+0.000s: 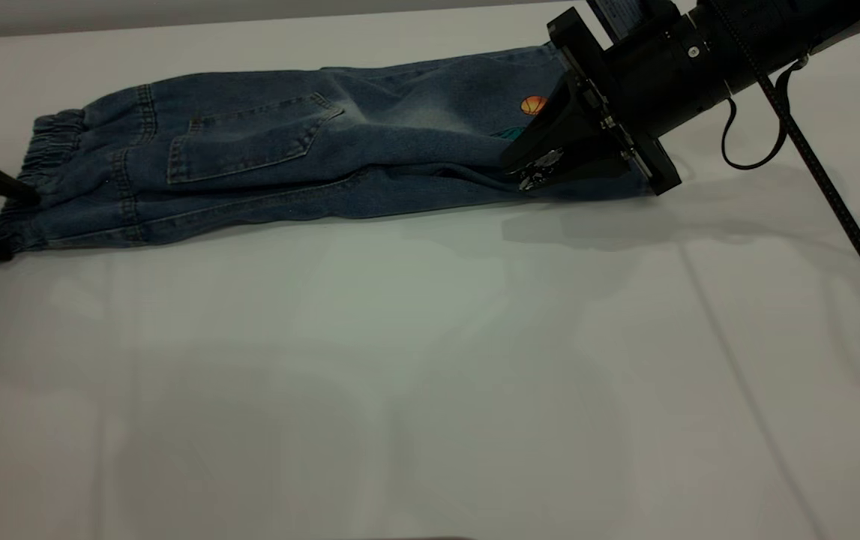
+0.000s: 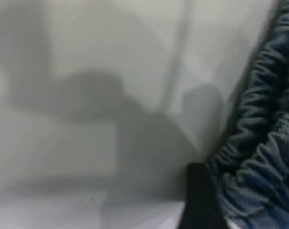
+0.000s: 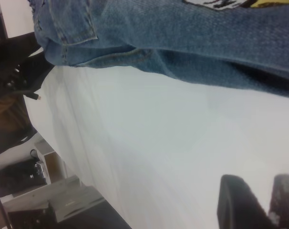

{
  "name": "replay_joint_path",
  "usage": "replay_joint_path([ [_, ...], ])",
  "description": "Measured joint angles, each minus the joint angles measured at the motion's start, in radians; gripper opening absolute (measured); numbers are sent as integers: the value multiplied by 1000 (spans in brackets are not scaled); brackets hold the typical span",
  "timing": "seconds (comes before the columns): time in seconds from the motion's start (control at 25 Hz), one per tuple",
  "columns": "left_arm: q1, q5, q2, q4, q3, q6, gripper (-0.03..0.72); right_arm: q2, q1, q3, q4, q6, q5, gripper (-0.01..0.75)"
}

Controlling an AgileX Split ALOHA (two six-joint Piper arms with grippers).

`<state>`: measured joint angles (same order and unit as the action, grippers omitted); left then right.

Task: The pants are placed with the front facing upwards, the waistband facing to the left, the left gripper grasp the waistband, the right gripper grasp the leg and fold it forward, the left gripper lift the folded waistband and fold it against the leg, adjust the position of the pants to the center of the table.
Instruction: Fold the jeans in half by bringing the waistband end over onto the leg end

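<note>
The blue denim pants [image 1: 310, 150] lie folded lengthwise along the far part of the table, waistband [image 1: 47, 157] at the left and leg end at the right. My left gripper [image 1: 13, 221] sits at the left edge, open, with its two black fingers on either side of the waistband's near corner. In the left wrist view one finger [image 2: 199, 198] stands right beside the gathered waistband [image 2: 259, 157]. My right gripper [image 1: 531, 174] is low at the leg end, next to an orange patch [image 1: 533, 105]. Its fingertips [image 3: 235, 195] are slightly apart, with only white table between them.
The white table [image 1: 430, 360] stretches wide in front of the pants. A black cable [image 1: 827, 187] hangs from the right arm at the right side. Past the table's left end, the right wrist view shows the left arm's dark base [image 3: 15, 71] and some furniture.
</note>
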<state>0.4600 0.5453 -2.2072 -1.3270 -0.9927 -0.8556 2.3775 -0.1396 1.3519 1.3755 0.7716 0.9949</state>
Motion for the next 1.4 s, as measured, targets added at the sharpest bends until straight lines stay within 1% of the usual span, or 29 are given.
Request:
replay_joint_path([
  [0.24, 0, -19, -12, -16, 0, 2, 161, 0, 0, 0, -1, 0, 2, 120],
  [0.32, 0, -23, -13, -16, 0, 4, 92, 0, 0, 0, -1, 0, 3, 122],
  [0.36, 0, -25, -13, -16, 0, 4, 69, 0, 0, 0, -1, 0, 3, 122],
  [0.48, 0, -24, -8, -12, 0, 4, 57, 0, 0, 0, -1, 0, 14, 122],
  [0.6, -1, -31, 25, 4, 2, 4, 56, 0, 0, 16, -2, 0, 55, 123],
  [0.76, -1, -22, 116, 33, 8, 4, 55, -6, -4, 119, -4, 0, 110, 125],
  [0.88, -1, -16, 208, 68, 9, 14, 55, -7, -29, 206, -4, -4, 117, 127],
  [0.96, -1, -6, 266, 106, 10, 35, 55, -7, -70, 242, -7, -4, 94, 129],
  [1.08, -1, 25, 359, 183, 11, 86, 55, -7, -150, 286, -31, -4, 18, 134],
  [1.24, -1, 75, 481, 301, 15, 166, 55, -7, -260, 366, -159, -4, -80, 148],
  [1.32, -1, 105, 542, 364, 16, 205, 55, -7, -310, 417, -248, -12, -118, 176],
  [1.4, -1, 129, 597, 409, 16, 240, 55, -7, -363, 457, -324, -27, -166, 230],
])
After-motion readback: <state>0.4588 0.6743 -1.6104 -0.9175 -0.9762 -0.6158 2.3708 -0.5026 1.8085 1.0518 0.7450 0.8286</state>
